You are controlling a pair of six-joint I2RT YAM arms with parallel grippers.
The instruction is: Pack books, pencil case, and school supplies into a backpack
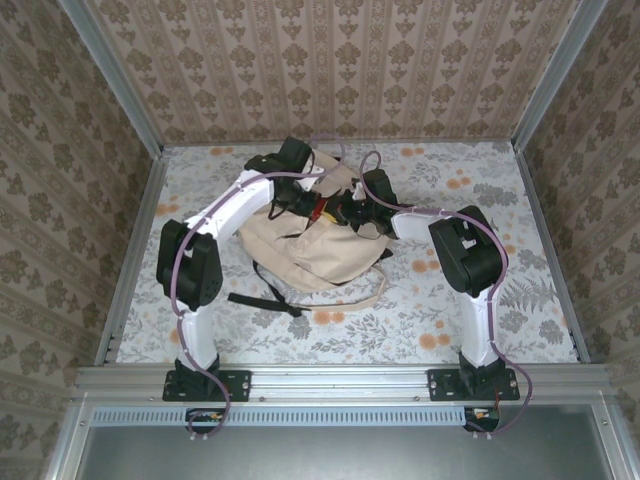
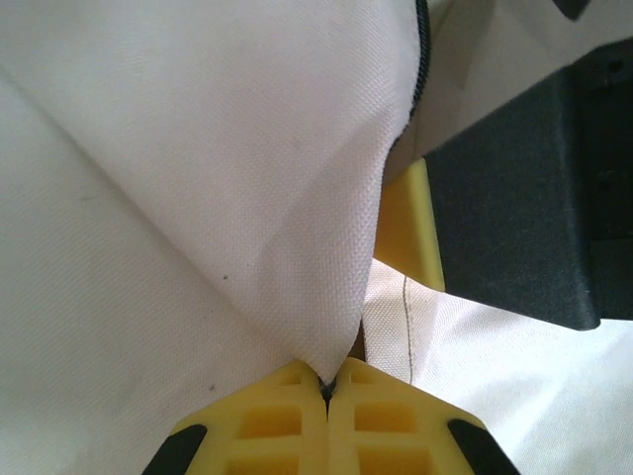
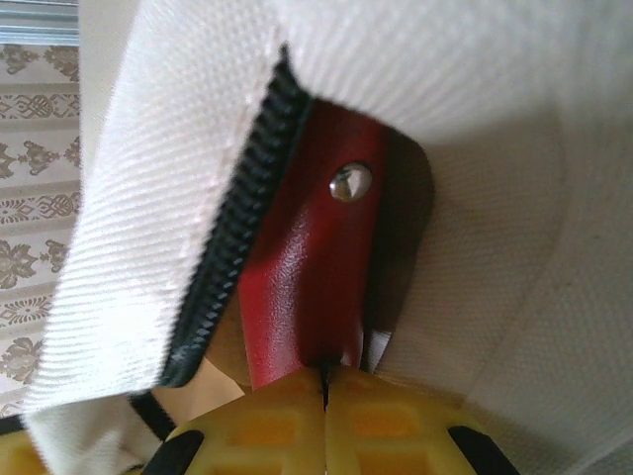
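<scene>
The cream-beige backpack (image 1: 300, 245) lies in the middle of the table, and both arms reach into its top. My left gripper (image 2: 326, 386) is shut on a fold of the backpack's canvas (image 2: 247, 198), holding the opening's edge up. My right gripper (image 3: 324, 371) is opening around the small red item (image 3: 316, 277), which has a silver stud and sits just inside the black zipper (image 3: 237, 228) of the opening. In the top view the red item (image 1: 322, 211) shows between the two grippers. The books and the tan pencil case are out of view.
The backpack's straps (image 1: 340, 295) and a black-trimmed strap (image 1: 265, 300) trail toward the near edge. Metal rails and wallpapered walls bound the floral table (image 1: 480, 300). The right arm's black body (image 2: 524, 208) and a yellow finger (image 2: 410, 223) stand close beside my left gripper.
</scene>
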